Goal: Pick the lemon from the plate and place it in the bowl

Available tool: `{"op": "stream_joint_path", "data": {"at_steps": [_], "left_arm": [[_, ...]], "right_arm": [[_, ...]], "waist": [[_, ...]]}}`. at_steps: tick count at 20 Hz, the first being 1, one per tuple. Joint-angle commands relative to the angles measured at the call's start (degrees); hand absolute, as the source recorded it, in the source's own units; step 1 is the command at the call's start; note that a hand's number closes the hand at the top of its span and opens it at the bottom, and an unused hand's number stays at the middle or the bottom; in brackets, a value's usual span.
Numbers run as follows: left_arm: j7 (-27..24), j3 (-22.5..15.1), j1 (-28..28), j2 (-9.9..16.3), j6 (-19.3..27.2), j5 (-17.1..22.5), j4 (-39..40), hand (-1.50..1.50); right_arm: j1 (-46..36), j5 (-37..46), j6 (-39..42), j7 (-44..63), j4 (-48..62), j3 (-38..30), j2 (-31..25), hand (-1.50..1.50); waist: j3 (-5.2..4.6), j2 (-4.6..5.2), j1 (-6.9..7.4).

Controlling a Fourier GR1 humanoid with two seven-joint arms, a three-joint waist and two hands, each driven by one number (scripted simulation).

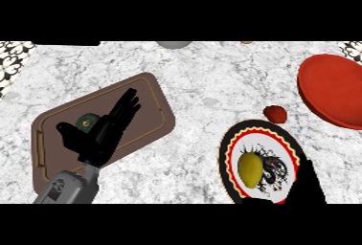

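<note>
The lemon (250, 165) sits on the patterned plate (235, 139), right at the counter's (212, 76) near edge toward its right corner, and nothing is lifting it yet. The right hand (305, 184) comes up along the plate's right rim, a dark shape just beside the lemon, but I cannot tell whether it is spread or closing: black against the plate's black border, and cut off at the bottom.

Over on the left, the left hand (99, 129) hangs open above the brown tray (152, 103), fingers straight and pointing toward the far edge, thumb out to the side. It looks to be resting.

Now, the risks, as I judge them. The lemon is smooth and oval, so if the fingers close off-centre it could squirt sideways and roll off the plate, perhaps over the near edge. The plate itself could be nudged by the approach. The red bowl (333, 91) waits at the counter's right edge, further back, and a small red fruit (276, 114) lies between plate and bowl, right on the carrying path; a low pass might knock it.

Hard to make out: the bowl runs out of sight at the right, so its far rim is hidden. A dark green thing (87, 121) on the tray is half covered by the left hand; I can't name it. A grey rounded object (174, 44) at the far edge is clipped too.
</note>
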Motion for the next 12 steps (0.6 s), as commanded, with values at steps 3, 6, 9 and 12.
{"op": "stream_joint_path", "data": {"at_steps": [3, 6, 9, 12], "left_arm": [[0.1, -0.4, 1.6, -0.3, 0.9, -0.8, -1.0, 0.0], [-0.4, -0.1, 1.4, -1.4, 0.9, -0.4, -0.7, 0.0], [-0.8, 0.8, 1.8, -0.4, -0.6, 0.0, -0.2, 0.0], [-0.5, -1.6, 3.6, -1.5, 1.0, -1.9, -2.0, 0.0]], "right_arm": [[-5.4, -3.9, 8.3, 15.8, 1.5, -1.9, 0.6, -1.5], [-6.7, -6.5, 10.5, 15.8, 3.6, -4.3, 0.6, -1.5], [-7.5, -8.2, 10.5, 15.9, 4.9, -4.5, 0.6, -1.5], [-7.8, -9.3, 11.7, 15.9, 6.3, -4.5, 0.6, -1.5]], "waist": [[0.16, -0.08, -0.09], [0.17, 0.03, -0.4], [0.18, -0.19, -0.73], [0.18, -0.38, -0.55]]}}
